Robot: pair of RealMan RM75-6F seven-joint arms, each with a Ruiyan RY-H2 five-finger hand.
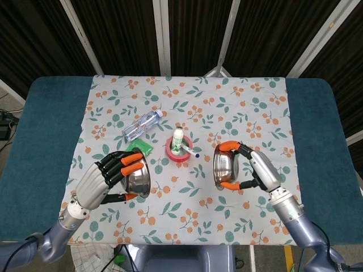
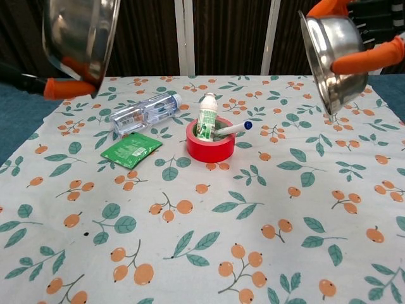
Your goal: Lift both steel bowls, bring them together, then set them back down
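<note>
Both hands are loaded: the left hand (image 1: 101, 180), with black fingers tipped in orange, grips a round polished steel bowl (image 1: 137, 177) by its rim, and the right hand (image 1: 255, 171) clamps a second steel bowl (image 1: 224, 166) the same way, thumb under one edge and fingers over the other. Each bowl is tipped on its side with its mouth facing inward toward the other, and the chest view shows both held up off the white cloth printed with orange berries and green leaves (image 1: 249, 107), well apart, one at either side. Between them stands a red tape roll (image 1: 180, 152) holding a small white bottle (image 1: 179, 137) and a pen (image 2: 233, 128), with a green packet (image 1: 143, 147) and a clear plastic water bottle (image 1: 142, 124) lying nearer the left bowl. Judging from this, the step in hand is drawing the bowls apart. To set them down well afterwards, each wrist should turn the bowl mouth-down so its rim meets the cloth flat rather than on one edge, which would let it rock or spin away. The left bowl should come down on bare cloth short of the green packet, and the fingers should release only once the rim rests.
</note>
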